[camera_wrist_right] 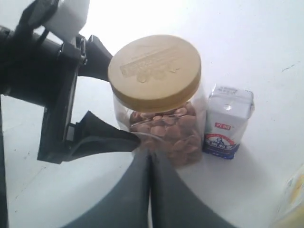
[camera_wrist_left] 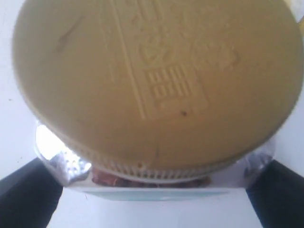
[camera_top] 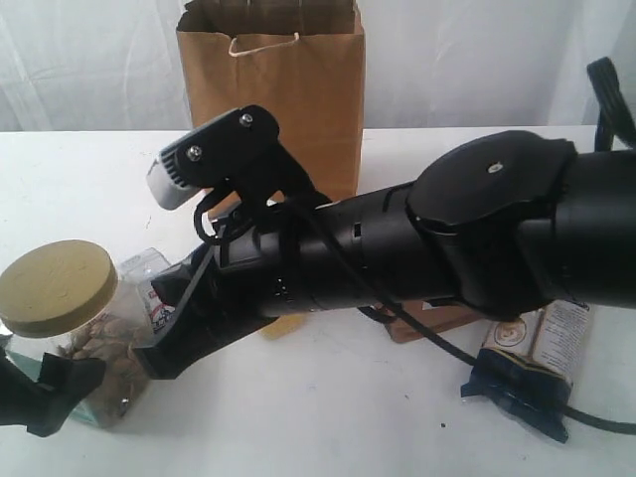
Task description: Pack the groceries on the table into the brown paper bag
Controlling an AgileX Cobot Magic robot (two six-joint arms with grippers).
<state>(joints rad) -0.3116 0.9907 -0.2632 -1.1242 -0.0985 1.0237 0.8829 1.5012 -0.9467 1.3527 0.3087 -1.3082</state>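
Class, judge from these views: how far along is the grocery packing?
Done: nothing visibly; the brown paper bag hides its inside. In hand: the left gripper, jaws open, straddles the yellow-lidded jar; the right gripper is shut in the air, short of it. Left: jar, white-blue carton and dark-blue/cream packet on the table.

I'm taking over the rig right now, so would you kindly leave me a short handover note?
Left tool: open, jaws either side of the yellow-lidded jar; contact unclear.
Right tool: shut, tip in the air, short of the jar.
Jar and white-blue carton stand together on the table; dark-blue/cream packet lies apart; brown paper bag upright toward the back.
Done: nothing visibly packed; bag's inside hidden.
To do: grip the jar, bag it, then the rest.
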